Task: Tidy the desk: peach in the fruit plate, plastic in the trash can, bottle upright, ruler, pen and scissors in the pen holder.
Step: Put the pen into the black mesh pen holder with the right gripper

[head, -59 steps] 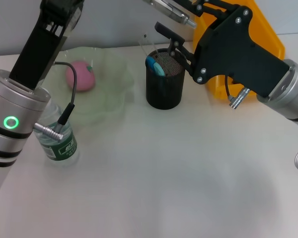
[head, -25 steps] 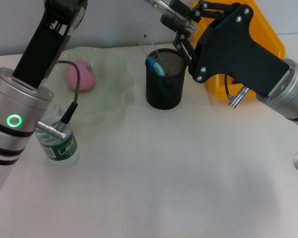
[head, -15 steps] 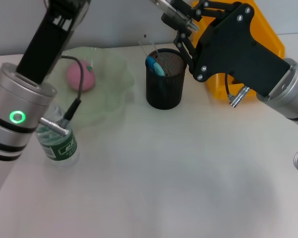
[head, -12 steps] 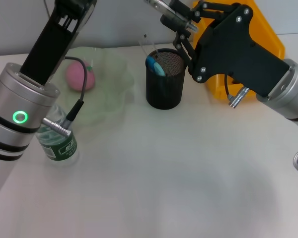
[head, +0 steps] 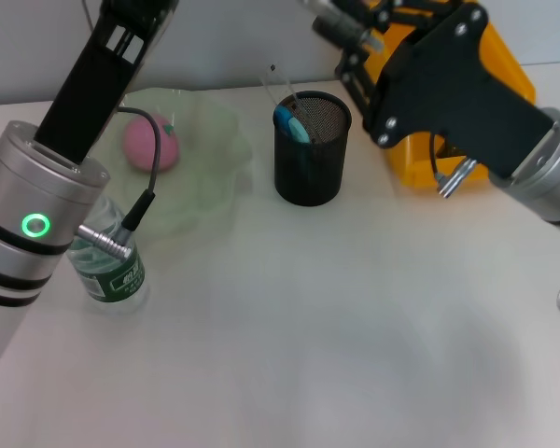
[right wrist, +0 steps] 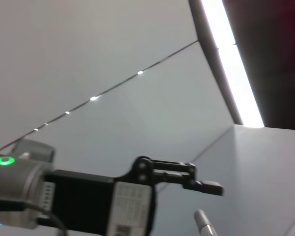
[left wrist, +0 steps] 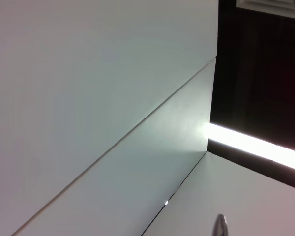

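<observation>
**Room/background**

White desk [head: 336, 327], matte, bare across the near half. Grey-white wall [head: 224, 42] runs directly behind the desk's far edge. Both wrist views look up from the desk: pale wall panels [left wrist: 88, 98] with thin seams, a bright light strip [left wrist: 255, 145] along a dark recess [left wrist: 260, 64], small spot lights [right wrist: 93, 99] in a row on a seam.

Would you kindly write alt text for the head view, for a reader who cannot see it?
A white desk holds a black mesh pen holder, a pink peach in a pale green fruit plate and an upright bottle. Both robot arms are raised above it.
</observation>
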Robot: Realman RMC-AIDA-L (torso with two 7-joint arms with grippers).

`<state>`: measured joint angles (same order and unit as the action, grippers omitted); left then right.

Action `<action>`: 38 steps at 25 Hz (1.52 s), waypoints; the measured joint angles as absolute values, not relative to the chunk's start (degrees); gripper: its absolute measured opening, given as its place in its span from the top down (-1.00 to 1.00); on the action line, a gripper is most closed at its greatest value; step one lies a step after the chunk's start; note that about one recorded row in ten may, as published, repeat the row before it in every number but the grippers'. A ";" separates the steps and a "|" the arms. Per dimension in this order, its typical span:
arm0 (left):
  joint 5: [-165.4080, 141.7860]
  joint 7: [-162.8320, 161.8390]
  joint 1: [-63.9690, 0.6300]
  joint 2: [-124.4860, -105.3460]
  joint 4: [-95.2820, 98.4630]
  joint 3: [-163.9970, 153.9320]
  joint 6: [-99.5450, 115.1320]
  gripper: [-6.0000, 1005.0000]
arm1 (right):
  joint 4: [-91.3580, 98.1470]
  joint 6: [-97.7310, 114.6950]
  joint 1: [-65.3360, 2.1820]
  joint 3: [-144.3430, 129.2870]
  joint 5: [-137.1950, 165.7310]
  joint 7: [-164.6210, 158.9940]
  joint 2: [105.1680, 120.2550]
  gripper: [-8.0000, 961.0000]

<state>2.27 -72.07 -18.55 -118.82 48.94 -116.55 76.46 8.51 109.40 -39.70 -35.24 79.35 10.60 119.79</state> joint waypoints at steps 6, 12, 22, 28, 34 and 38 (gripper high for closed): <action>-0.62 -64.46 -18.12 -118.65 48.69 -115.99 80.07 -0.61 | 7.47 113.42 -37.88 -35.21 71.24 6.74 119.50 0.72; -10.26 -56.87 -16.85 -118.18 48.36 -109.64 83.44 -0.62 | 9.32 114.83 -34.25 -35.14 58.81 -8.22 119.25 0.72; -45.44 -61.43 -16.65 -117.35 48.90 -88.44 86.74 -0.62 | 41.08 95.35 -26.44 -36.64 65.55 -55.83 118.77 0.72; -58.06 -64.82 -17.21 -117.34 49.20 -82.71 87.78 -0.62 | 60.54 86.59 -30.52 -36.68 87.96 -94.81 113.91 0.71; -67.28 -66.01 -18.17 -117.95 49.22 -79.26 87.61 -0.62 | 70.37 91.87 -41.07 -37.33 113.08 -121.90 109.23 0.71; -69.33 -66.01 -18.43 -118.08 49.07 -79.03 87.22 -0.62 | 73.40 96.95 -49.34 -39.75 129.83 -131.59 107.75 0.71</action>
<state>-69.33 -66.01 -18.43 -118.08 49.07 -79.03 87.22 73.40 96.95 -49.34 -39.75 129.83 -131.59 107.75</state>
